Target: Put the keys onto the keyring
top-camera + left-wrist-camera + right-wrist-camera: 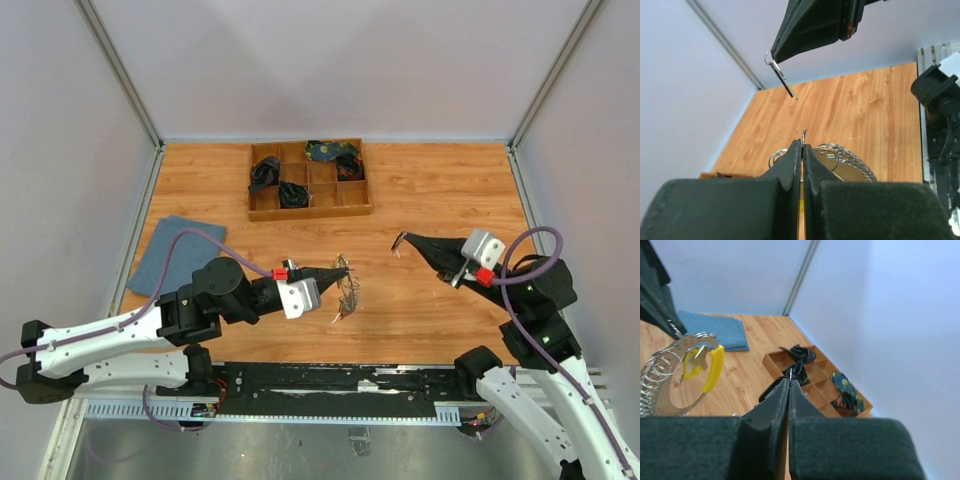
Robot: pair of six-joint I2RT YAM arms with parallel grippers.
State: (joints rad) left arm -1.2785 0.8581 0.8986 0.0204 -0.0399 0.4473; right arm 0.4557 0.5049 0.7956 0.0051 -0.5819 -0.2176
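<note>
— Jaws, left arm first: what did you log?
— Left jaws pressed fully together, nipping the rim of the keyring [695, 339]. A sliver of wire showed above the tips in the left wrist view. The ring's coiled wire hung just off those tips, over the worktop [440, 190] near its middle.
— And the right jaws?
— Also closed tight, on one separate key [782, 79] gripped at its head end. It was clear of the ring, with bare wood between.
— Bearing from that key to the ring?
— In the top view the ring lay between 7 and 8 o'clock from the right jaws' tips. The two sets of tips pointed roughly at each other.
— Key's long axis?
— In the left wrist view it ran from 11 to 5 o'clock, free tip lowest.
— Which arm should travel?
— Judgement only: the right, since it carried the key, with the left as holder. The ring faced the right wrist camera, its yellow piece [715, 367] at 3 o'clock on the loop. I could not tell where the loop's split sat.
</note>
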